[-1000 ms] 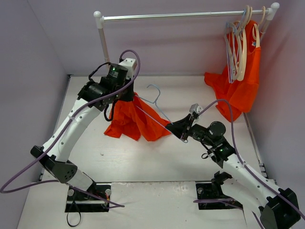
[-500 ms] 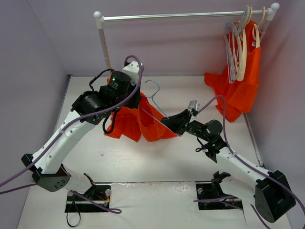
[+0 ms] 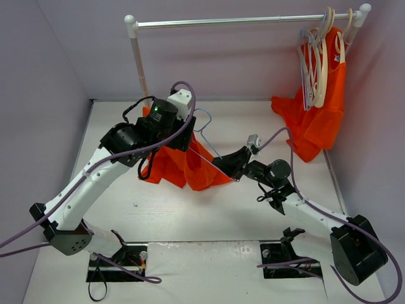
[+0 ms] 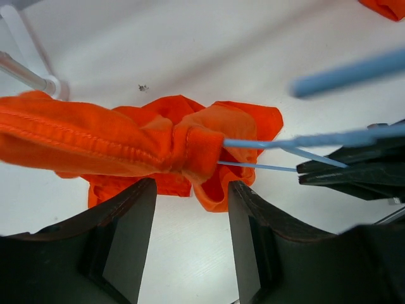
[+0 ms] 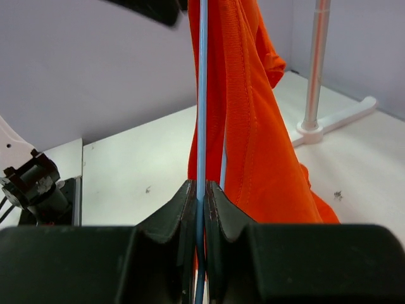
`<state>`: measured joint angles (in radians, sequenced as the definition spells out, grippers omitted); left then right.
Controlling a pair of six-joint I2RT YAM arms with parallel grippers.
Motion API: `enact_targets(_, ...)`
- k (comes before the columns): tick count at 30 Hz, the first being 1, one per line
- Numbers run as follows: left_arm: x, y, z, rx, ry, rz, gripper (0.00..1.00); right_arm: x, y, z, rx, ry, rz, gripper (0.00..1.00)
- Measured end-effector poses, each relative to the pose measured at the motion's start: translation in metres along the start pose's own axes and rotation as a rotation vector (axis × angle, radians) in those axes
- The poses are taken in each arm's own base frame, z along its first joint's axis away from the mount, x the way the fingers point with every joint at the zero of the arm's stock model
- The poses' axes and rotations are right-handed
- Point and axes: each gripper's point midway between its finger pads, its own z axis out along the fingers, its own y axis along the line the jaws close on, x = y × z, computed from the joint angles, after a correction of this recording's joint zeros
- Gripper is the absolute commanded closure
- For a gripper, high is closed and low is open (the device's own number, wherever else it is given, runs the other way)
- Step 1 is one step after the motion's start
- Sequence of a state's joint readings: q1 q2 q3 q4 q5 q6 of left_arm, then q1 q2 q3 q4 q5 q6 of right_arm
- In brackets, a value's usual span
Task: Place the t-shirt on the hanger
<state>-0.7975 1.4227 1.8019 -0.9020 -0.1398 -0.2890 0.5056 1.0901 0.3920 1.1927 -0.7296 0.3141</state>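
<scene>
An orange t-shirt (image 3: 190, 166) hangs bunched on the pale blue wire hanger (image 3: 205, 123) above the table's middle. My right gripper (image 5: 201, 197) is shut on the hanger's (image 5: 202, 95) thin wire, with the t-shirt (image 5: 259, 145) draped just right of it. In the top view the right gripper (image 3: 223, 166) sits at the shirt's right edge. My left gripper (image 4: 190, 212) stands open with nothing between its fingers. The shirt's hem (image 4: 114, 142) and the hanger wire (image 4: 285, 140) lie just beyond its tips. From above, the left gripper (image 3: 182, 138) hovers over the shirt's top.
A clothes rail (image 3: 240, 21) spans the back, its left post (image 3: 138, 60) behind my left arm. Several hangers and another orange garment (image 3: 323, 101) hang at the rail's right end. Side walls close in left and right.
My left gripper has opened and let go of the shirt, after moving right and toward the front. The right gripper has carried the hanger a little to the left.
</scene>
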Motion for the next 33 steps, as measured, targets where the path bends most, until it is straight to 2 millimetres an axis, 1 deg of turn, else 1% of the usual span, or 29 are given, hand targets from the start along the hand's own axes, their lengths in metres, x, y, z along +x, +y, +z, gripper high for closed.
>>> enact_targets(3, -0.007, 0.006, -0.016, -0.007, -0.044, 0.022, 0.51, 0.018, -0.007, 0.001, 0.013, 0.039, 0.033, 1.0)
enact_targets(7, -0.014, 0.02, -0.044, -0.025, -0.12, 0.077, 0.49, 0.039, -0.013, 0.001, 0.027, 0.089, 0.078, 1.0)
enact_targets(10, -0.022, 0.035, -0.061, -0.051, -0.167, 0.12, 0.48, 0.044, -0.014, 0.001, 0.024, 0.104, 0.091, 1.0)
enact_targets(12, -0.024, 0.046, -0.065, -0.062, -0.176, 0.143, 0.46, 0.045, -0.013, 0.001, 0.018, 0.108, 0.094, 1.0)
enact_targets(14, -0.022, 0.064, -0.06, -0.078, -0.16, 0.161, 0.46, 0.046, -0.012, 0.001, 0.012, 0.11, 0.094, 1.0)
enact_targets(17, -0.009, 0.087, -0.04, -0.075, -0.092, 0.191, 0.45, 0.046, -0.01, 0.001, 0.0, 0.113, 0.095, 1.0)
enact_targets(20, 0.009, 0.097, -0.017, -0.023, -0.015, 0.252, 0.44, 0.048, -0.009, 0.001, -0.008, 0.118, 0.098, 1.0)
enact_targets(22, 0.022, 0.097, -0.004, 0.038, 0.023, 0.309, 0.43, 0.048, -0.008, 0.001, -0.015, 0.121, 0.103, 1.0)
enact_targets(25, 0.035, 0.091, 0.009, 0.129, 0.031, 0.409, 0.42, 0.048, -0.007, 0.002, -0.025, 0.122, 0.104, 1.0)
enact_targets(28, 0.04, 0.082, 0.012, 0.199, -0.017, 0.5, 0.42, 0.045, -0.006, 0.003, -0.033, 0.118, 0.099, 1.0)
enact_targets(33, 0.047, 0.076, 0.006, 0.22, -0.116, 0.6, 0.42, 0.045, -0.005, 0.003, -0.037, 0.119, 0.099, 1.0)
